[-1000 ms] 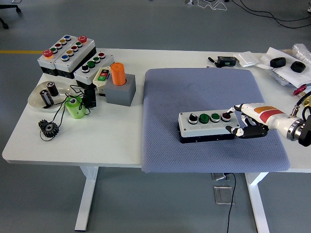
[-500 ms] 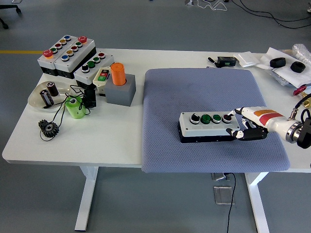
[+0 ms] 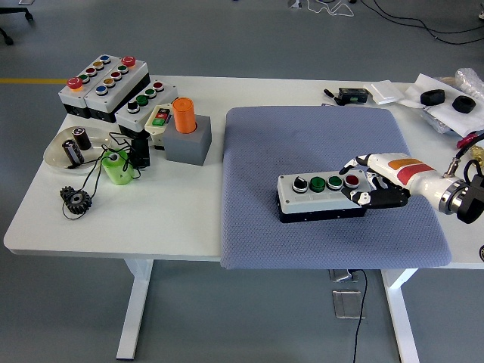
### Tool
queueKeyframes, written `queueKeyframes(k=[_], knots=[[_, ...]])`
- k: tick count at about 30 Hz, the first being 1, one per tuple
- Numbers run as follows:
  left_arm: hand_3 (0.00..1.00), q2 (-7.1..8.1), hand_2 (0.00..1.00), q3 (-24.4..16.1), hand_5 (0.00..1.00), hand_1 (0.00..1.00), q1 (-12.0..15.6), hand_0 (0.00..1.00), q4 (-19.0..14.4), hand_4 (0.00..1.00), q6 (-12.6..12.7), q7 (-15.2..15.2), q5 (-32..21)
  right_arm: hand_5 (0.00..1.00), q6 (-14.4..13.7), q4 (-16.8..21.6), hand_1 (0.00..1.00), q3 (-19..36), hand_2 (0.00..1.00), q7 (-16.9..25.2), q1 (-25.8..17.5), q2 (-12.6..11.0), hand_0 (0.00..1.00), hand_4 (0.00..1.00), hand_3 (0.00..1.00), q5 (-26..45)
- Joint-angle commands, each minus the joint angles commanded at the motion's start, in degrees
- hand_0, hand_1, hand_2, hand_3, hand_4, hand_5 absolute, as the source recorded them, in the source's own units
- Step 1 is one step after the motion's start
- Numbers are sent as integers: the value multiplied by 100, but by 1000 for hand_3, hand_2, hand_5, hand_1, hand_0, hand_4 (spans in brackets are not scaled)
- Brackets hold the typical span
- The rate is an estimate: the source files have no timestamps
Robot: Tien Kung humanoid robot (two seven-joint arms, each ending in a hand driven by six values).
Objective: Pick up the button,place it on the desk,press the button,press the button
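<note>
Right now the button box (image 3: 321, 197) lies flat on the grey mat (image 3: 325, 189) that covers the right half of the white desk (image 3: 174, 219). Its top shows 4 controls in a row: a black knob, 2 green buttons and a red button (image 3: 352, 181) at the right end. The right hand (image 3: 378, 184) comes in from the right and is over that end of the box. Its fingers (image 3: 352, 165) are curled loosely, 1 white fingertip just above the red button and a dark fingertip held over the box's front edge; they clasp nothing, and whether the button is being touched I cannot tell. Well apart, on the desk's left side, are 3 more button boxes (image 3: 113, 83), an orange cylinder (image 3: 184, 115) in a grey block, a green cup (image 3: 117, 166), a plate (image 3: 57, 155) and a black gear (image 3: 76, 200).
</note>
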Motion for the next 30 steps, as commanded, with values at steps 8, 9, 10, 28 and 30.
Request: queueKeyframes(k=[8, 9, 10, 28, 30], knots=[[544, -2, 732, 26, 998, 728, 5, 673, 0, 389, -2, -10, -26, 646, 139, -101, 2, -71, 110, -91, -24, 221, 55, 640, 739, -39], [544, -2, 732, 24, 998, 728, 5, 673, 0, 389, -2, -11, -28, 646, 180, -116, 2, -104, 110, -115, -21, 228, 55, 640, 739, -39], [544, -2, 732, 13, 998, 728, 6, 673, 0, 389, -1, -12, -23, 646, 230, -128, 2, -136, 110, -143, -18, 232, 55, 640, 739, -40], [542, 2, 731, 50, 998, 726, 3, 673, 0, 392, -3, -23, -53, 645, 177, 283, 2, 719, 115, -104, -177, 103, 62, 637, 739, 201], [542, 2, 731, 85, 998, 726, 6, 673, 0, 392, -4, -30, -92, 645, 154, 335, 2, 1045, 115, -74, -275, 85, 62, 637, 739, 480]])
